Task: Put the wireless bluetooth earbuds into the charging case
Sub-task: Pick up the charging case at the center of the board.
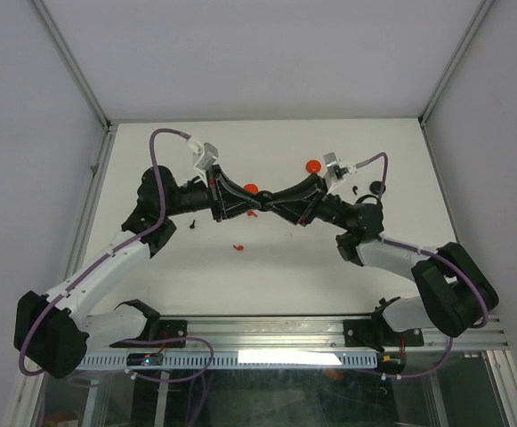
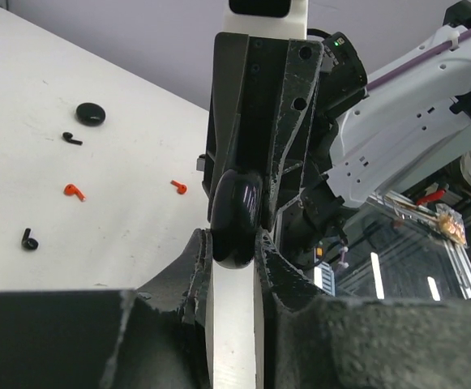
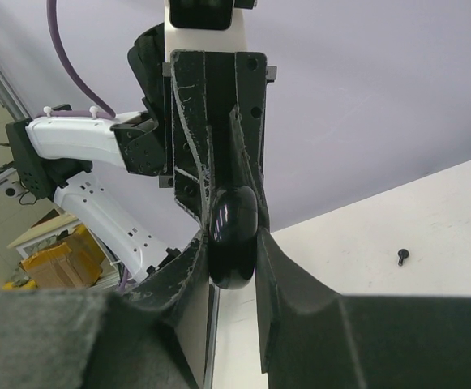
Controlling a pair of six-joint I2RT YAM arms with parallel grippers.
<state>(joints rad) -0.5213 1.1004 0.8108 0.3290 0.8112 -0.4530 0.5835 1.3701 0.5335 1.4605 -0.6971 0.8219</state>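
Note:
A glossy black charging case (image 1: 262,207) is held above the table's middle between both grippers, which meet tip to tip. My left gripper (image 2: 233,243) is shut on the case (image 2: 237,217), and my right gripper (image 3: 233,243) is shut on the same case (image 3: 233,233) from the opposite side. I see the case edge-on and cannot tell whether its lid is open. Loose earbuds lie on the table: two red ones (image 2: 74,191) (image 2: 178,186), two black ones (image 2: 72,138) (image 2: 29,240), and a black one (image 3: 402,257) in the right wrist view.
Red discs (image 1: 312,165) (image 1: 251,189) and a black disc (image 1: 376,187) lie behind the grippers. A red earbud (image 1: 238,246) and a black earbud (image 1: 192,222) lie in front of the left arm. Enclosure walls and metal posts border the white table (image 1: 267,285).

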